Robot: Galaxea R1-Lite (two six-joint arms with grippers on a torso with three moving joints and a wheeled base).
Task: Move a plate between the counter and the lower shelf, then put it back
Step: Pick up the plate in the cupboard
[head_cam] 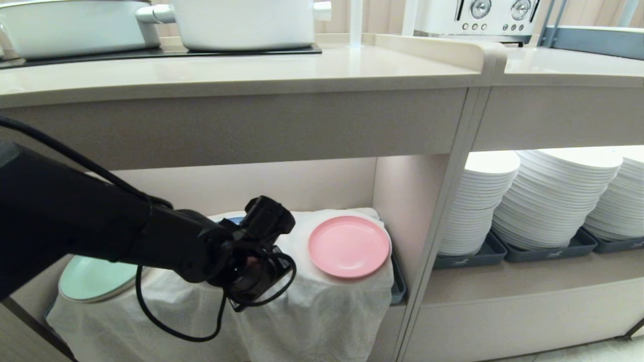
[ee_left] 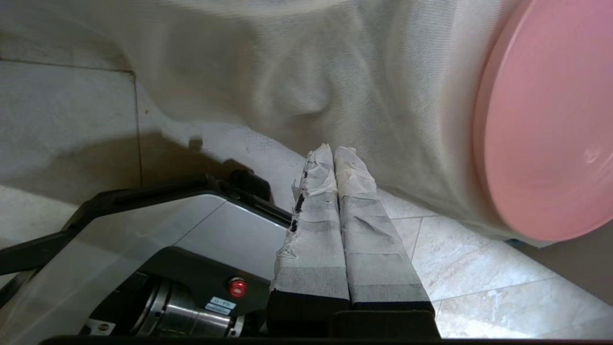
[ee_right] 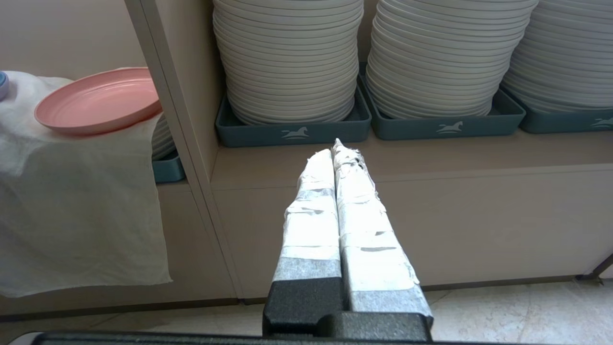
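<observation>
Taped fingers [ee_left: 352, 215] of the left claw [ee_left: 334, 152] fill the near foreground of the left wrist view, pressed flat together and holding nothing. Beneath them sits the robot's base [ee_left: 191, 249] with a red button [ee_left: 237, 287] and a small label too tiny to read. In the head view the left claw [head_cam: 254, 281] hangs in front of the draped white cloth [head_cam: 312, 311], at about 9 o'clock from the plate [head_cam: 349, 246] and apart from it.

Pink and empty, the plate rests on the cloth at the front right of the lower shelf [head_cam: 282, 186], its rim slightly overhanging the cloth's edge. No writing shows on it. The only marks on the shelves are white horse emblems on the dark trays [ee_right: 293, 132] that hold the stacked white plates [ee_right: 289, 57] in the neighbouring compartment; these emblems read clearly only from the right wrist view.

That view also shows the right claw [ee_right: 337, 143] closed on nothing, pointing at the trays, with the plate at about 10 o'clock from its tips.

Only the head view shows the table [head_cam: 241, 75] above, carrying white pots [head_cam: 241, 22] on a black cooktop panel [head_cam: 241, 51], a white appliance with dials [head_cam: 478, 17] at 1 o'clock, and a mint-green plate [head_cam: 93, 279] at 8 o'clock on the cloth.
</observation>
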